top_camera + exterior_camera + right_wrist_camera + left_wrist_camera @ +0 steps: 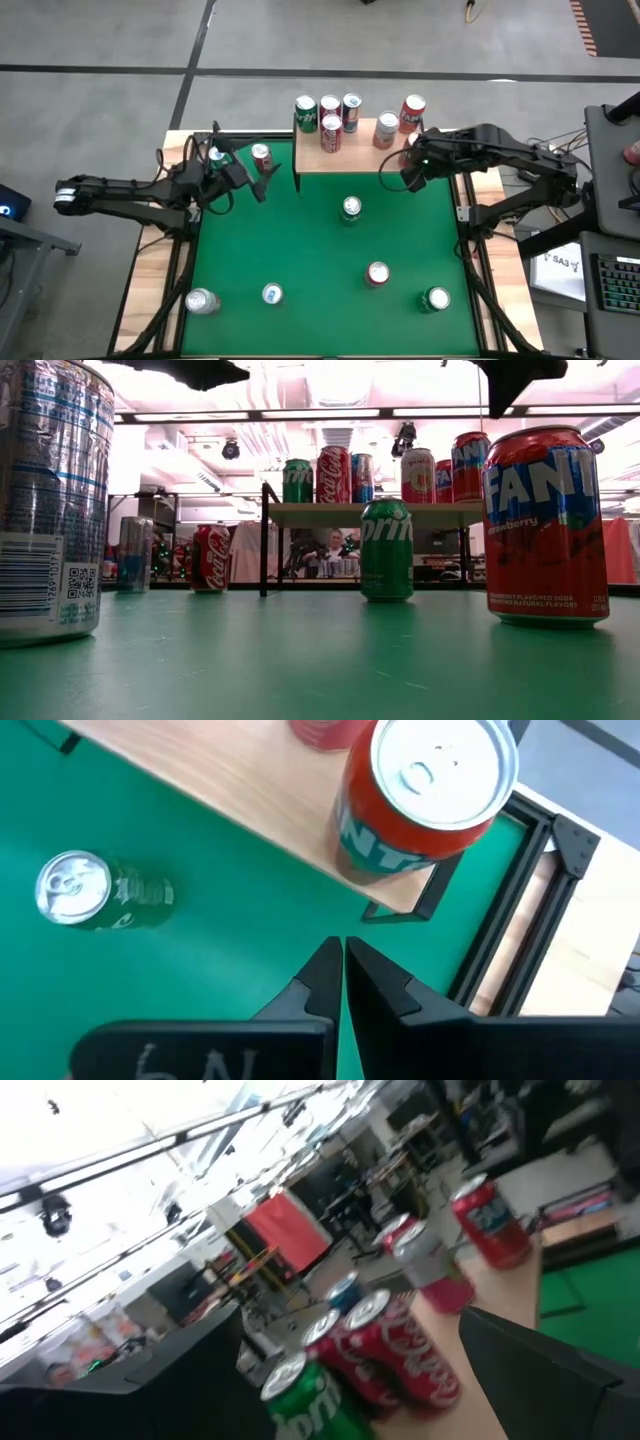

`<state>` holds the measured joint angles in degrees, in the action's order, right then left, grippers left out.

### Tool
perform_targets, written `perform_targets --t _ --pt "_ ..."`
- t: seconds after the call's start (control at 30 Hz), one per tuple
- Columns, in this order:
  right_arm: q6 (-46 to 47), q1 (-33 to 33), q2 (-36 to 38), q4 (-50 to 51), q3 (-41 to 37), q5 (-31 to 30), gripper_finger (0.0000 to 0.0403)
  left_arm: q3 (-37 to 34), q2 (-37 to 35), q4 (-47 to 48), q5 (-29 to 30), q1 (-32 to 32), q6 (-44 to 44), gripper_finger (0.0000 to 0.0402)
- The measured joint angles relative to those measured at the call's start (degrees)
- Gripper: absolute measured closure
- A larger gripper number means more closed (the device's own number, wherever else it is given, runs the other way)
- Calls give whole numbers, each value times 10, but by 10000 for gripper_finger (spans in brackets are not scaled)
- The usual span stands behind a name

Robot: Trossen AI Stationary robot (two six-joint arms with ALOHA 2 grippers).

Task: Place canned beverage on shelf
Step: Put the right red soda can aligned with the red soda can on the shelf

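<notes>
Close to me, four cans stand along the near side of the green surface (300, 250): a silver can (202, 301), a blue and white can (272, 294), a red Fanta can (377, 273) and a green can (436, 299). A bit farther in, one green Sprite can (350, 208) stands alone, just in front of the shelf (360, 158). The shelf is at the far edge, a light wood board on thin black legs. Seven cans stand on it: one green, two red Coca-Cola, one blue, one pale pink and two red Fanta cans at the right end.

The right gripper (408, 176) hangs just off the shelf's right end, fingers pressed together and holding nothing. The left gripper (262, 184) is on the left, near the shelf's left end, fingers spread wide and empty. Behind it stand two more cans, a red Coca-Cola can (261, 156) and a silver and blue can (216, 157).
</notes>
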<state>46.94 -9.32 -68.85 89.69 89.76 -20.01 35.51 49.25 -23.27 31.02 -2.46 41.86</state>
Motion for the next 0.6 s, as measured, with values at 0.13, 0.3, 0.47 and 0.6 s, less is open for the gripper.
perform_targets --t 0.13,0.3,0.47,0.6 --pt "0 0 -8 -7 -11 -8 394 0 -2 10 27 0 11 45" --pt "-16 0 -18 -13 -31 -10 394 -1 -5 18 31 -5 27 45" --pt "-15 -5 -16 -16 -33 -12 394 -11 -9 18 30 -20 33 45" --pt "-15 -5 -13 -17 -33 -32 394 -16 -19 18 30 -29 35 45"
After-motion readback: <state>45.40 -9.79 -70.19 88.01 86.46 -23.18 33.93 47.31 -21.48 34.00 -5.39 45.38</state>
